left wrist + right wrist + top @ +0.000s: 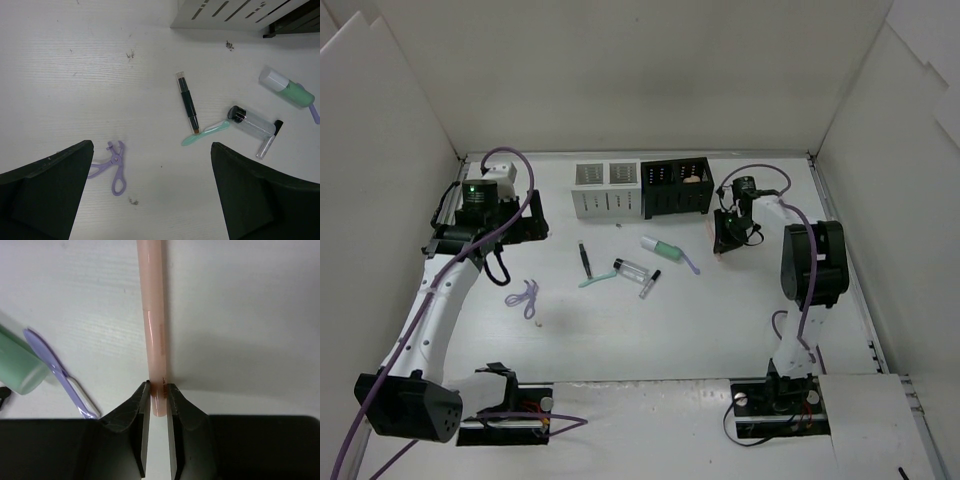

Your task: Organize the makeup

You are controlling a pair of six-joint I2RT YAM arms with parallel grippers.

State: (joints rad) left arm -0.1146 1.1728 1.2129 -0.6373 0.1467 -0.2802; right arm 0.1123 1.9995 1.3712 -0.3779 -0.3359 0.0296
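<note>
At the right of the table (720,330), near the front corner of the black slotted box (675,187), the right pincer (157,390) is clenched on the near end of a pink stick (152,315). Its 2 fingertips press the stick from either side, and the rest of the stick runs straight away over the white surface. The stick rests on the table. Just left of it in the right wrist view lie a purple stick (55,372) and the end of the mint-green tube (15,365), close together.

The left pincer (151,145) hangs released, jaws wide apart, over the left part of the table. Below it a purple scissor-like tool (112,165) lies alone, well apart from a cluster in the middle. There, the tip of a black stick (187,102) meets a mint stick (205,134). A clear vial with black cap (252,121) lies next to them, with a thin clear stick (269,140) beside it. A white slotted box (605,190) stands against the black one at the back.
</note>
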